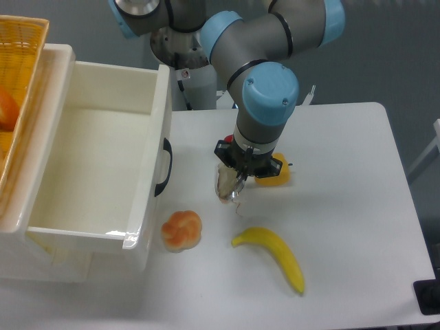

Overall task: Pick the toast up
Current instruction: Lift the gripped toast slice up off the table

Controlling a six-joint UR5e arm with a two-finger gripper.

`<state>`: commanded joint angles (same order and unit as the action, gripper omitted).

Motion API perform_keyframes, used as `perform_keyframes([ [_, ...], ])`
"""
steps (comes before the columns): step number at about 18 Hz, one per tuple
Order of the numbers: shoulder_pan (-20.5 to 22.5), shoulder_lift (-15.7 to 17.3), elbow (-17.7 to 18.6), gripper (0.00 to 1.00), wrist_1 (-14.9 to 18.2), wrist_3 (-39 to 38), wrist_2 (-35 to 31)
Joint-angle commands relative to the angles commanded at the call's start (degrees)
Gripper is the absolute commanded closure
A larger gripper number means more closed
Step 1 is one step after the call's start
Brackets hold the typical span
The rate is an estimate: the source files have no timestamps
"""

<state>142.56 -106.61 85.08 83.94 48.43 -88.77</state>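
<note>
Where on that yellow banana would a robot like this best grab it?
Probably the banana's thick middle, coming straight down from above. It lies flat on the table, curved, with open space on both long sides, so the end effector could close across its narrow width.

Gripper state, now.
Gripper: closed on the toast, which it holds on edge.

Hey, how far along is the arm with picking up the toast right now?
Done: the end effector has reached the toast and looks closed on it, the slice standing edge-on rather than flat. In hand: the grasp, over the table, between the white bin and the banana. Left: whatever remains of the lift; whether the toast is off the table yet is hard to tell.
</note>
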Motion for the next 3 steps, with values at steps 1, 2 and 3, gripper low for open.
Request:
perform_keyframes([
  [1, 0.1, 0.1, 0.0, 0.87, 0.0, 0.0, 0.0],
  [2, 0.1, 0.1, 0.0, 0.87, 0.0, 0.1, 0.0],
  [3, 0.0, 0.1, 0.0, 0.87, 0.0, 0.0, 0.0],
])
